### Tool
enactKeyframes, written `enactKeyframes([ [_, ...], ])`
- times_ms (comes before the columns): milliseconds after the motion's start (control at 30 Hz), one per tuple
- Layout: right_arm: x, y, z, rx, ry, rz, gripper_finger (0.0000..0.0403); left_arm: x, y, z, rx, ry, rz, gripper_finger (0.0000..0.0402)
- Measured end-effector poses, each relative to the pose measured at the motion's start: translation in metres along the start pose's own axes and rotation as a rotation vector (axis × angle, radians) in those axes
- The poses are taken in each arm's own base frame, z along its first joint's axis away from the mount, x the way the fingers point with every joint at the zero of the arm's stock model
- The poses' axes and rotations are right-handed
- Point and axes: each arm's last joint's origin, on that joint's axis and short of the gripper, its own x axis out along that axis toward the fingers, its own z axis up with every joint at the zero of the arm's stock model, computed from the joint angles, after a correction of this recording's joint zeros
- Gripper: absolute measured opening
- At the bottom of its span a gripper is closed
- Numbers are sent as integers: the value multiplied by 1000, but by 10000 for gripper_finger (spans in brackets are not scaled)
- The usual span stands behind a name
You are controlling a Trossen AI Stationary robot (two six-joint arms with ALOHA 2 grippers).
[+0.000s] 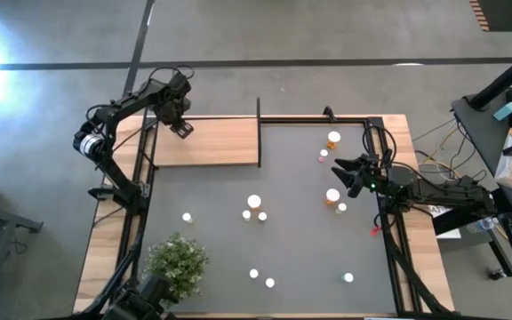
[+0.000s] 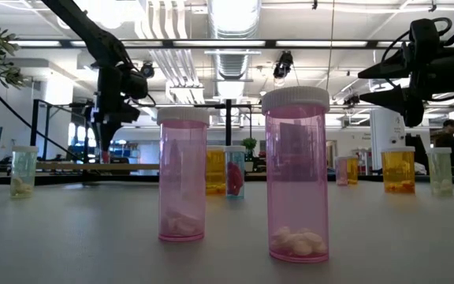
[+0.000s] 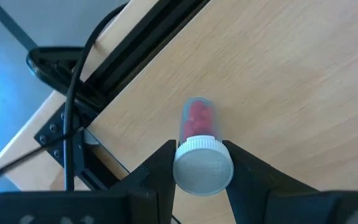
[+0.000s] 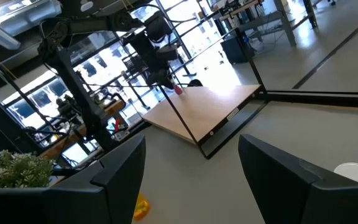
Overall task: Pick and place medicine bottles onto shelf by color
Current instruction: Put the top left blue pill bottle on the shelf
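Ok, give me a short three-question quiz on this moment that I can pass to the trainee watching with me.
1. True or false: the left pincer is shut on a red-filled bottle over the shelf.
2. Multiple choice: the right pincer is (A) shut on an orange bottle, (B) open and holding nothing, above the table's right side, (C) resting on the shelf.
3. Short answer: which non-task thing stands near the table's front-left corner?

Key
1. True; its fingers clamp the white cap just above the wood.
2. B.
3. The green plant.
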Motion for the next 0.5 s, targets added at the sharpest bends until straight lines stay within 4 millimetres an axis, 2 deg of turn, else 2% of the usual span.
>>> enactKeyframes([
  [500, 0, 0, 0, 0, 0, 0, 247, 0, -4, 1, 98, -4, -3, 98],
])
